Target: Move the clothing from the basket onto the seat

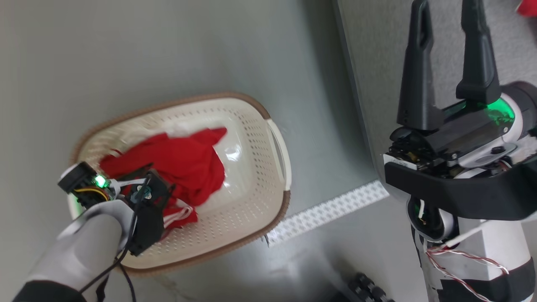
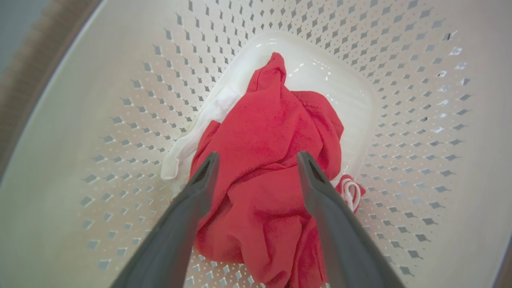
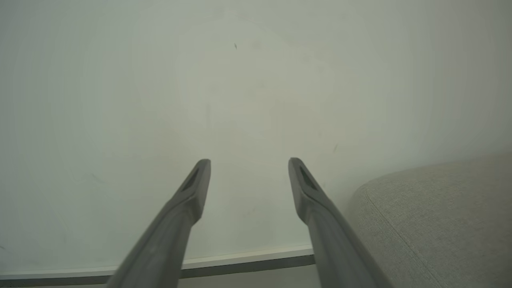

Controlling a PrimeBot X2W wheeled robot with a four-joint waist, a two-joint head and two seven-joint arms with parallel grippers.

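Down at the lower left of the head view, my left hand hangs inside the basket, which sits on the grey floor. From its wrist camera I see both fingers spread wide, gripping nothing. Their tips hover over the red clothing, one at either side of the crumpled heap's middle; I cannot tell whether they touch the fabric. That garment lies bunched on the basket's bottom, towards the lower centre of the wrist frame, with a white cloth peeking out along its left edge and a red-and-white bit at its right, beside the right finger. At the right of the head view my right hand points up the frame, fingers equally wide apart and empty, over the edge of the seat. The seat takes up the upper right, well apart from the basket, with floor between them. A small red thing shows at the seat's top right corner, cut off by the frame.
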